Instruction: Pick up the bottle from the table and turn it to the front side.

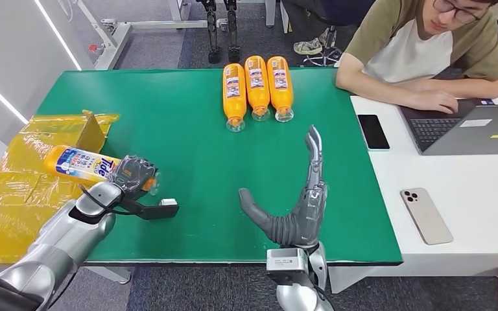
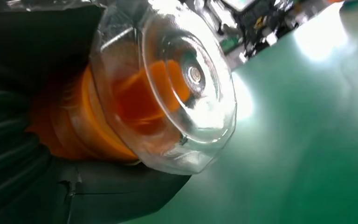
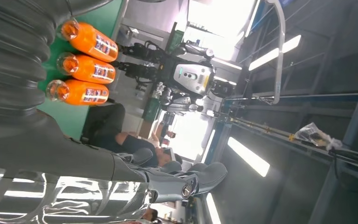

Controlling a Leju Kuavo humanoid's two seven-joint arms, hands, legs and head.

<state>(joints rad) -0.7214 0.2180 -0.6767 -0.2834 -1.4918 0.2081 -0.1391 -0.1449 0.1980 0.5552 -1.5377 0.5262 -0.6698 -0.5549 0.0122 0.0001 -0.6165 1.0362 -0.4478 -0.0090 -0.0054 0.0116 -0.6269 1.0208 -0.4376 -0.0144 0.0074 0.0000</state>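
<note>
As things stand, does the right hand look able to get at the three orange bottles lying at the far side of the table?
Probably yes. The right hand is open over bare green table, and nothing lies between it and the three bottles; whether the arm extends that far is unclear.

3 bottles [image 1: 257,87] side by side at table [image 1: 188,149] far edge; bag [image 1: 13,188] at left; laptop [image 1: 473,129], 2 phones [image 1: 373,131] on desk [image 1: 467,214] at right.

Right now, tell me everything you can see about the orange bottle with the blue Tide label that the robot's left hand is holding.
The orange plastic Tide bottle lies roughly level in the left hand, above the green table's left edge beside yellow plastic sheeting. Its blue-and-white label faces up. The dark fingers wrap around one end; there the left wrist view shows a clear plastic part over the orange body. The other end points toward the sheeting.
</note>
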